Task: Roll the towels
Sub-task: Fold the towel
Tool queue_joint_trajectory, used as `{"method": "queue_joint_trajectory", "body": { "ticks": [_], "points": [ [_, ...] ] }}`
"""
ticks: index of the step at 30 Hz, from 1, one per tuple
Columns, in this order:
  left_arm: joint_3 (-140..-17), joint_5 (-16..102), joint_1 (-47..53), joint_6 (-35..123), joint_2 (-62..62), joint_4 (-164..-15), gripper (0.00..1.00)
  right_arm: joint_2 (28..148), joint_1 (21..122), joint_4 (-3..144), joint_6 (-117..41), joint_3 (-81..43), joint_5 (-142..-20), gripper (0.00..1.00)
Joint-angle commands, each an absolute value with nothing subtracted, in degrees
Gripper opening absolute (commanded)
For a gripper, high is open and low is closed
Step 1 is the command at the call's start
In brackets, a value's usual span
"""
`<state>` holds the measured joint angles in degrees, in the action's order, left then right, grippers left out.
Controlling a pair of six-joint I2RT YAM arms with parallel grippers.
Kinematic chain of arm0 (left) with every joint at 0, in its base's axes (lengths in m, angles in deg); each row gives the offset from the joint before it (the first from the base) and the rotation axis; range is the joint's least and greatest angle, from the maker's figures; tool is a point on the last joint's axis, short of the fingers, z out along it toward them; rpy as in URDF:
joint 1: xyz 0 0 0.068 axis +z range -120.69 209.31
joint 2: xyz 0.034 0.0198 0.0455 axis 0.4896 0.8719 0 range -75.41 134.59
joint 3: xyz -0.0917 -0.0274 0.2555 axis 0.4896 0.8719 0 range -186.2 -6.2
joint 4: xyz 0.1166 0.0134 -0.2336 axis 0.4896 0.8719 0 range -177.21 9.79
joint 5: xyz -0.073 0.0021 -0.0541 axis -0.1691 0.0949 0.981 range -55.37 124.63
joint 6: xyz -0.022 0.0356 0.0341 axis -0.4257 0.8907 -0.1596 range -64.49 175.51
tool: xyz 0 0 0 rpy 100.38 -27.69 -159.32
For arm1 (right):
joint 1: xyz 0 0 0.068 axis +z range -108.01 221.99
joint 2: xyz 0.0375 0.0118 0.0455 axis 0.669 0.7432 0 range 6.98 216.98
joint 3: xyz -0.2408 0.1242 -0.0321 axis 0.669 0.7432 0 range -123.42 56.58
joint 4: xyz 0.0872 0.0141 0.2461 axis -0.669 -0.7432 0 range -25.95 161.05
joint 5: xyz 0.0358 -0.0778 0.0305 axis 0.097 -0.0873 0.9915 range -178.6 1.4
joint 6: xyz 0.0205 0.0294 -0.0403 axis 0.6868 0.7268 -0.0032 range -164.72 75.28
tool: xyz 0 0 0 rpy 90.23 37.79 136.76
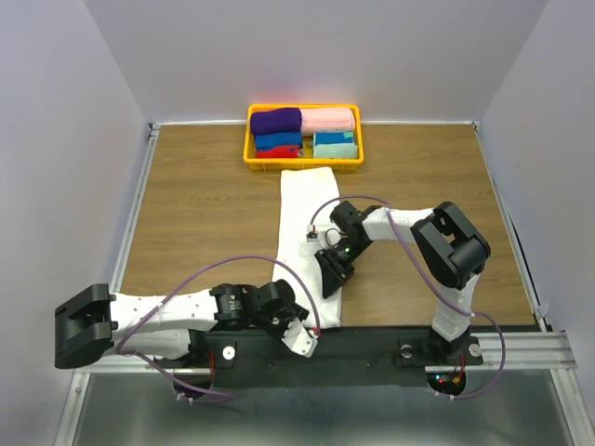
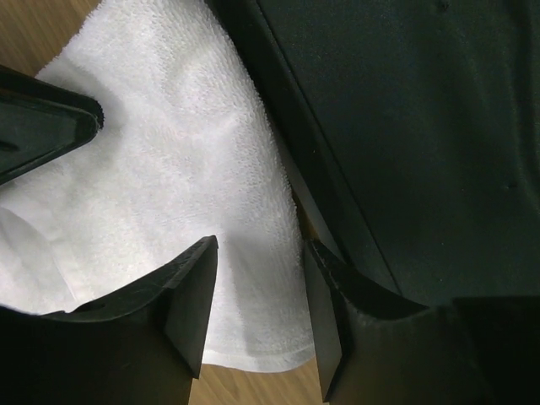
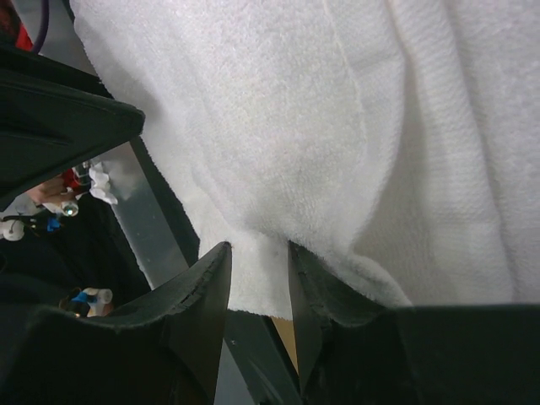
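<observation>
The white towel (image 1: 307,200) lies spread as a long strip from the basket toward the arms' bases. My right gripper (image 1: 332,276) sits on its near right part. In the right wrist view the right gripper (image 3: 259,253) is part open at a raised fold of the white towel (image 3: 295,126). My left gripper (image 1: 299,336) is at the towel's near left corner. In the left wrist view the left gripper (image 2: 257,253) stands open astride the corner of the white towel (image 2: 186,169), with gaps at both pads. The purple towel (image 1: 276,121) lies rolled in the basket.
A yellow basket (image 1: 248,139) at the back centre holds rolled pink, blue, red and teal towels beside the purple one. The black base rail (image 1: 372,339) runs just in front of the towel's near end. Bare wooden tabletop (image 1: 204,204) lies on both sides of the towel.
</observation>
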<state>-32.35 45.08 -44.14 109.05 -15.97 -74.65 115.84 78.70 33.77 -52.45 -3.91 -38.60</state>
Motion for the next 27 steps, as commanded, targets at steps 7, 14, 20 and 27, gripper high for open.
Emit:
{"method": "queue_joint_trajectory", "body": {
  "ticks": [7, 14, 20, 27],
  "points": [
    [-32.5, 46.5, -44.4, 108.2, -15.5, -76.9, 0.07, 118.0, 78.5, 31.7, -54.9, -5.0, -42.0, 0.39],
    [-37.5, 50.4, -44.4, 105.0, -16.3, -71.4, 0.00, 115.6, 77.5, 30.8, -55.8, -5.4, -40.7, 0.39],
    [-41.7, 55.2, -41.2, 101.7, -16.1, -68.5, 0.00, 109.8, 73.4, 29.0, -55.6, -9.8, -39.0, 0.40],
    [-48.0, 64.8, -29.5, 102.8, -9.6, -65.7, 0.00, 109.5, 72.2, 28.1, -55.5, -14.5, -40.6, 0.40]
  ]
}}
